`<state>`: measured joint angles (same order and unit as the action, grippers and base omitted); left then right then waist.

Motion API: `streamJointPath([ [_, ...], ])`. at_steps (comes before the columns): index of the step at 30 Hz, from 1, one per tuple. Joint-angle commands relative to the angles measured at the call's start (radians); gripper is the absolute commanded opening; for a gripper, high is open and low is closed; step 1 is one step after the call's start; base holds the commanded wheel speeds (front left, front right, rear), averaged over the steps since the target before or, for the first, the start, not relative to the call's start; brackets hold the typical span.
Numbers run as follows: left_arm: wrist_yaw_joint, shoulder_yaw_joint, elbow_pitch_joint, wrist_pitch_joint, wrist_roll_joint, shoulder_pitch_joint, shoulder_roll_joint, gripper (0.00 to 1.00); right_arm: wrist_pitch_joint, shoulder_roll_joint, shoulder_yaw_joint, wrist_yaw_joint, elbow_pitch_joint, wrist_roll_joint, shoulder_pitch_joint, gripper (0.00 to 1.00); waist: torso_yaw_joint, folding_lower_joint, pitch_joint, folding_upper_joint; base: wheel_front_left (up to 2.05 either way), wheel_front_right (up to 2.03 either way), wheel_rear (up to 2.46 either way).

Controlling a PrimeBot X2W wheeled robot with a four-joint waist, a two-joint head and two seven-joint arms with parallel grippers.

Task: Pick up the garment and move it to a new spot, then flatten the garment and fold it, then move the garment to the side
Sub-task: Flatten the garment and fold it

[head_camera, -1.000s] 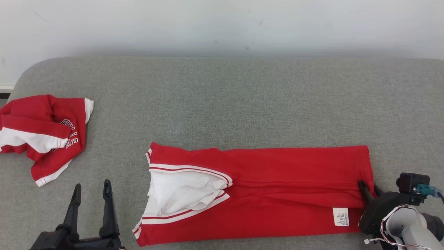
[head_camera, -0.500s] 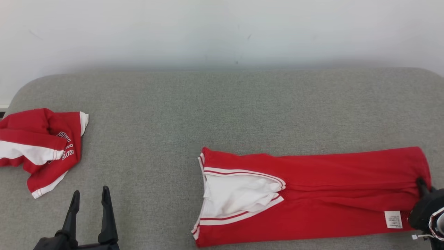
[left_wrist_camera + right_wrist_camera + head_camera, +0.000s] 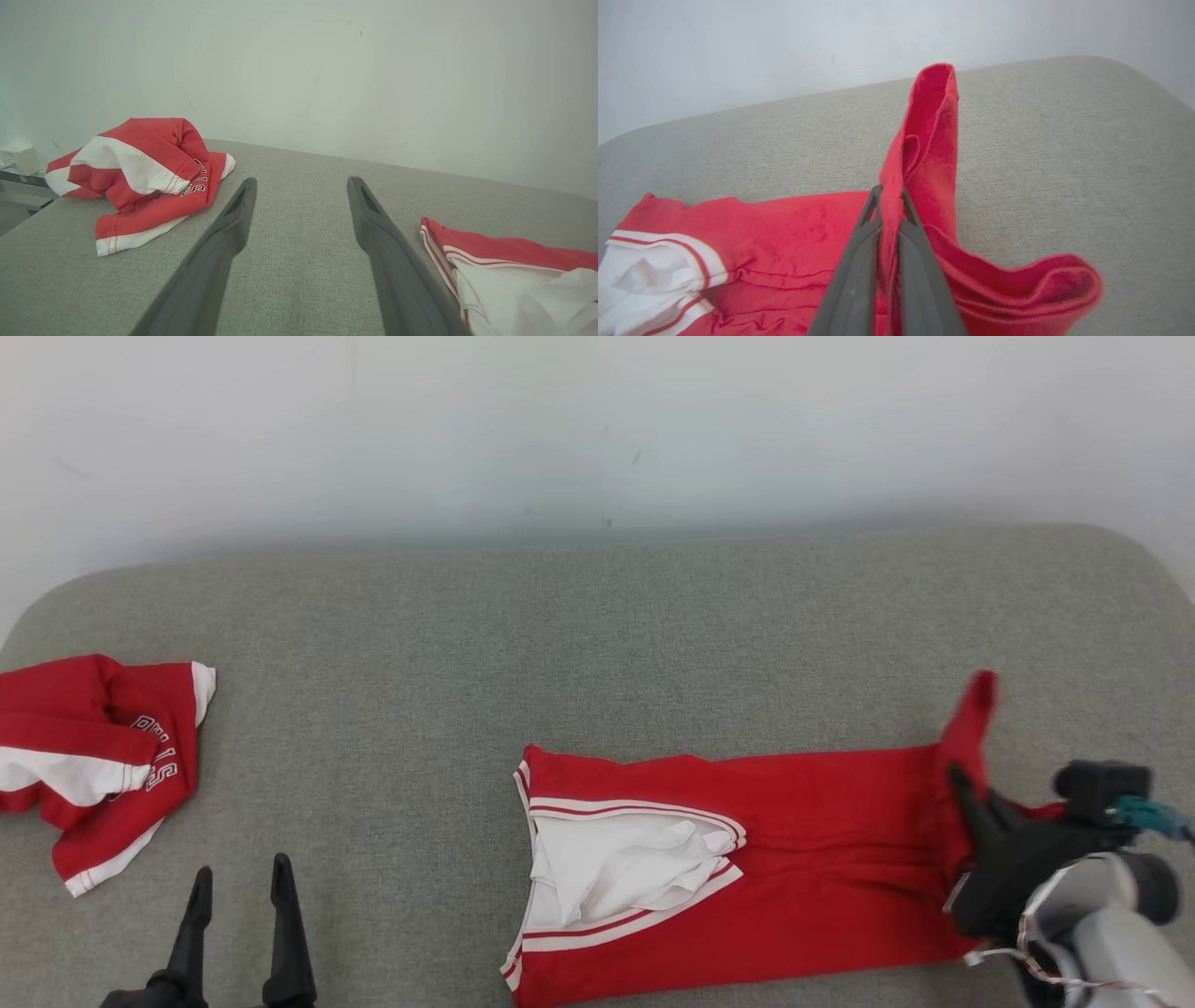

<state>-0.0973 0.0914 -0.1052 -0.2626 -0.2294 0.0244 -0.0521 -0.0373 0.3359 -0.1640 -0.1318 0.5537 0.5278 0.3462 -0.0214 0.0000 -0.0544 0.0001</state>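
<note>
Fold step: our right gripper (image 3: 889, 191) clamps the garment (image 3: 822, 859) end, lifted; left gripper (image 3: 301, 182) apart, idle. Next we carry that end leftward.

Red garment (image 3: 822, 859), folded lengthwise, right end lifted
</note>
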Motion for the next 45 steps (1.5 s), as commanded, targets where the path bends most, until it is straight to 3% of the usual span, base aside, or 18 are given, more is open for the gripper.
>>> streamJointPath([
  [1, 0.000, -0.003, -0.003, -0.003, -0.001, 0.010, 0.001, 1.00, -0.008, -0.016, -0.011, 0.003, -0.028, 0.010, -0.019, 0.00, 0.001, 0.0000, 0.002, -0.0001, 0.00, 0.00, 0.00],
  [7, 0.007, -0.027, -0.014, -0.003, -0.015, -0.006, 0.002, 1.00, -0.078, -0.118, -0.092, 0.003, -0.218, 0.011, -0.091, 0.00, 0.031, 0.0000, 0.010, -0.0001, 0.00, 0.00, 0.00],
  [15, 0.000, -0.048, -0.026, -0.003, -0.010, -0.026, 0.002, 1.00, -0.128, -0.231, -0.160, 0.003, -0.329, -0.005, -0.114, 0.00, 0.080, 0.0000, 0.006, -0.0001, 0.00, 0.00, 0.00],
  [22, -0.002, -0.071, -0.039, -0.003, -0.018, -0.048, 0.002, 1.00, -0.113, -0.280, -0.221, 0.003, -0.285, 0.002, -0.075, 0.00, 0.121, 0.0000, -0.006, -0.0001, 0.00, 0.00, 0.00],
  [37, -0.004, -0.098, -0.069, -0.003, -0.020, -0.082, 0.002, 1.00, 0.011, -0.286, -0.324, 0.003, -0.137, 0.096, 0.006, 0.00, 0.163, 0.0000, -0.025, -0.0001, 0.00, 0.00, 0.00],
  [39, -0.005, -0.095, -0.073, -0.003, -0.019, -0.084, 0.002, 1.00, 0.033, -0.286, -0.333, 0.003, -0.116, 0.102, 0.020, 0.96, 0.160, 0.0000, -0.024, -0.0001, 0.00, 0.00, 0.00],
  [45, -0.006, -0.080, -0.080, -0.003, -0.010, -0.073, 0.002, 1.00, 0.102, -0.286, -0.333, 0.003, -0.108, 0.082, 0.060, 1.00, 0.137, 0.0000, -0.011, -0.0001, 0.00, 0.00, 0.00],
])
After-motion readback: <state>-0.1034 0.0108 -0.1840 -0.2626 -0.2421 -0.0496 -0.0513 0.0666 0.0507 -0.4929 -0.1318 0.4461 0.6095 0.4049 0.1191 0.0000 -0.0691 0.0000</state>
